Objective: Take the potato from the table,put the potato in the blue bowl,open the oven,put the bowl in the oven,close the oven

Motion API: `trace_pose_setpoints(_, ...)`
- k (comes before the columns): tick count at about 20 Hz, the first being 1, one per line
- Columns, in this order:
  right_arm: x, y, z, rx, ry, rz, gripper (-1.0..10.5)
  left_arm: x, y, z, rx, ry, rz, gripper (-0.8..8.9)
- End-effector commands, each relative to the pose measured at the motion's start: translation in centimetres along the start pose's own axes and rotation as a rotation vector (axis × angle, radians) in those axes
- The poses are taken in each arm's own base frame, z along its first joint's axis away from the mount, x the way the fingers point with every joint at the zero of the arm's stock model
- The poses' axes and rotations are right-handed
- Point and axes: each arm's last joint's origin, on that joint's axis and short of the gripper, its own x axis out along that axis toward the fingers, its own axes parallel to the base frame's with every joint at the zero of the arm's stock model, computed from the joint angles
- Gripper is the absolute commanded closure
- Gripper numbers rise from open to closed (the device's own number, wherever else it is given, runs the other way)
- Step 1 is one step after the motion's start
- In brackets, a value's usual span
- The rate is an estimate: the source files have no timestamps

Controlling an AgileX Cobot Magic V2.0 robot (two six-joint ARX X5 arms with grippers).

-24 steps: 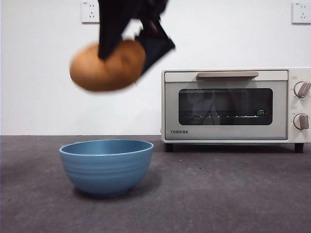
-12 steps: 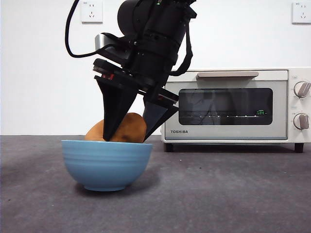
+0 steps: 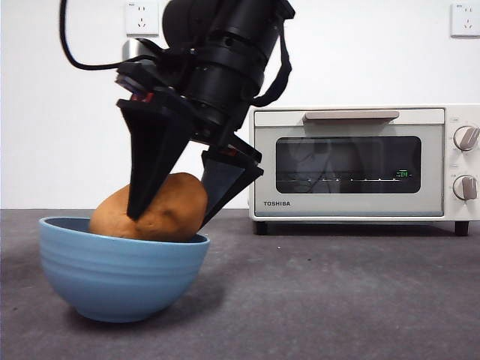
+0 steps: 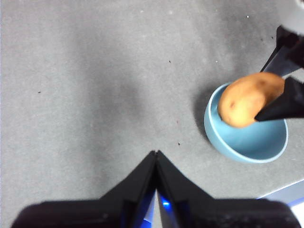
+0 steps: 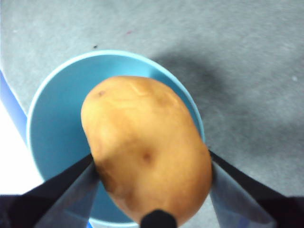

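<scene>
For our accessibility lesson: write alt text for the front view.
The right gripper holds the potato inside the tilted blue bowl on the table. The oven stands behind, door shut.

One potato (image 3: 154, 208) is resting in one blue bowl (image 3: 112, 274), which is sitting on one table (image 3: 337, 300). One oven (image 3: 364, 161) is standing behind, showing two knobs (image 3: 466, 138). Two wall sockets (image 3: 142, 18) are showing above. Two grippers are appearing: right gripper (image 3: 171, 214), left gripper (image 4: 156, 154).
</scene>
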Motion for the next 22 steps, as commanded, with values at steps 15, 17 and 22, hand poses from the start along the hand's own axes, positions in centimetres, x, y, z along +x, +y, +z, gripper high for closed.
trace_pose_setpoints(15,-2.8,1.6,-0.3,-0.019,-0.065,-0.013,5.9,-0.2,-0.1,0.0,0.002,-0.016,-0.007,8.19)
trace_pose_setpoints(17,-2.5,2.5,-0.4,-0.027,-0.040,0.000,5.9,-0.2,-0.1,0.0,0.002,-0.015,-0.007,8.18)
trace_pose_setpoints(22,-1.6,5.4,-0.2,-0.112,-0.027,-0.100,3.6,-0.2,-0.1,0.0,0.002,-0.015,-0.007,8.19)
